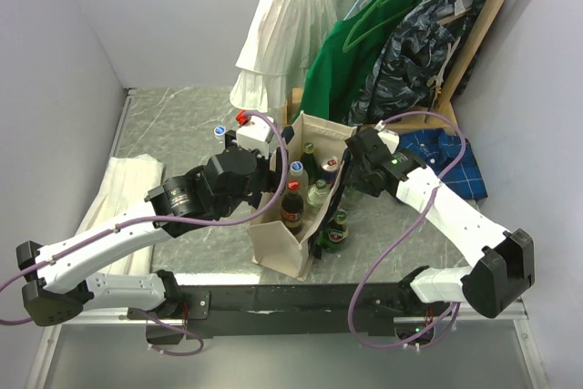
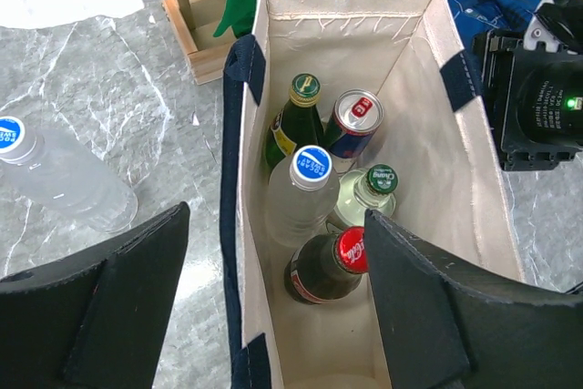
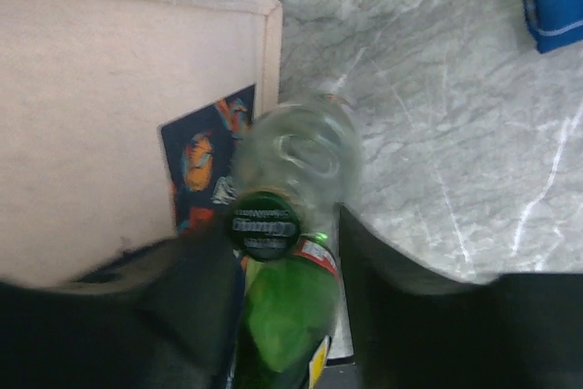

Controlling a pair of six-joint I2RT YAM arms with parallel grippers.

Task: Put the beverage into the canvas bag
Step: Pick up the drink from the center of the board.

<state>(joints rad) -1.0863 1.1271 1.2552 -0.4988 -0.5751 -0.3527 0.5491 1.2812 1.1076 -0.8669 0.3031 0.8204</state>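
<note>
Left fingers hang released, astride the rim of the bag. Right fingers flank a clear, green-capped bottle standing on the tabletop just right of the bag; whether they pinch it, I cannot tell.

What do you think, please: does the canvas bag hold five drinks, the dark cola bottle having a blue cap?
Not quite: the left wrist view shows that the cola bottle in the canvas bag has a red cap, not a blue one. The rest stands.
</note>
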